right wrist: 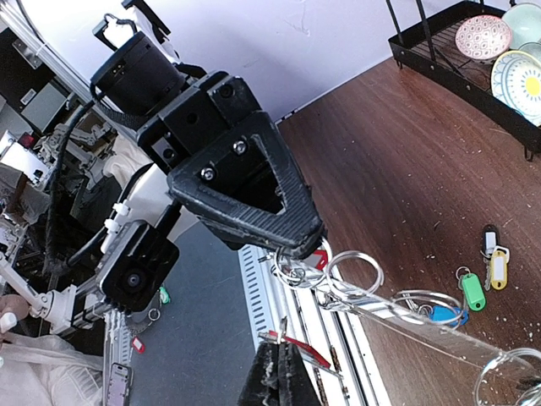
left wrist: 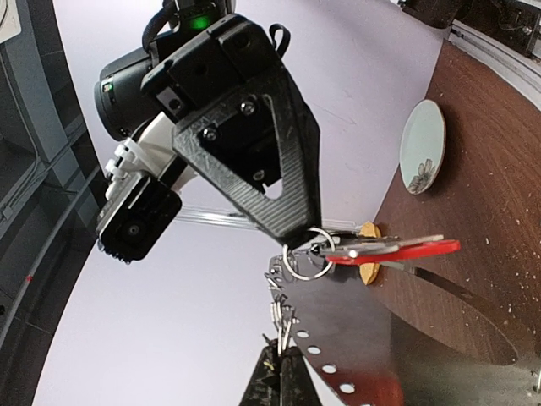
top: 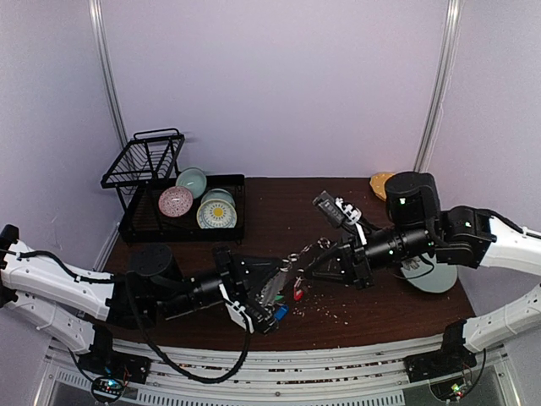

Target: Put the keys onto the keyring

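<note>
Between my two hands hangs the red-tagged key (left wrist: pixel 397 249): light, slippery; right hand (left wrist: pixel 297 241) pinches its split ring (left wrist: pixel 306 258), left hand (right wrist: pixel 296 247) pinches the keyring (right wrist: pixel 355 272).

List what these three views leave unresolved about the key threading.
- Top external: the keyring is too small to trace among the fingers.
- Left wrist: the right gripper hides where it grips the red-tagged key.
- Right wrist: the left gripper covers its grip point.

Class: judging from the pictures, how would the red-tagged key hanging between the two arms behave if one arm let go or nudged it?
The red-tagged key dangles from a small split ring, so it would probably swing. It looks thin and light, probably easy to lift.
</note>
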You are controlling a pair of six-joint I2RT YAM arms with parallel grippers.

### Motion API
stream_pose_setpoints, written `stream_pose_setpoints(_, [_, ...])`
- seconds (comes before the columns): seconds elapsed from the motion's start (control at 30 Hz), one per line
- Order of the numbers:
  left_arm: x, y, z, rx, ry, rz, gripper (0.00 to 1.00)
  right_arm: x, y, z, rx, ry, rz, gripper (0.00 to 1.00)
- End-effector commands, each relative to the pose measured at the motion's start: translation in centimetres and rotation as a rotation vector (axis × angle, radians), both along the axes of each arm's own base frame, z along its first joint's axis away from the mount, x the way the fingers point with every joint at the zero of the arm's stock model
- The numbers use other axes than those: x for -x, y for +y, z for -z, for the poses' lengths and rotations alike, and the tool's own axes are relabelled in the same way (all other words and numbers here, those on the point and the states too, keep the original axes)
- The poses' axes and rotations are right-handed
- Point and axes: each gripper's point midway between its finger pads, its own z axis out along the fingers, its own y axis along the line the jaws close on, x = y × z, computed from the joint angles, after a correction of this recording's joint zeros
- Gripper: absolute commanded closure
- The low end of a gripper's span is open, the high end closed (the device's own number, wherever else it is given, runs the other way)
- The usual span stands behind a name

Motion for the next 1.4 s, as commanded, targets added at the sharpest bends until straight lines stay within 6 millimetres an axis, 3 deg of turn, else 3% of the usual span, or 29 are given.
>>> stream_pose_setpoints(0.0, [0.1, 0.4, -2.1, 0.063, -0.089, -0.012, 1.0, 0.1, -0.3, 0.1, 0.022, -0.006, -0.018, 1.0])
stream_pose_setpoints(0.43, [0.1, 0.3, -1.7, 0.033, -0.132, -0.019, 1.0, -2.1, 0.5, -1.6, -0.025, -0.037, 0.048, 1.0])
stream_pose_setpoints(1.37, [-0.2, 0.3, -0.6, -0.029, -0.172, -0.048, 1.0, -1.8, 1.3, -1.6, -0.026, 0.0, 0.01, 1.0])
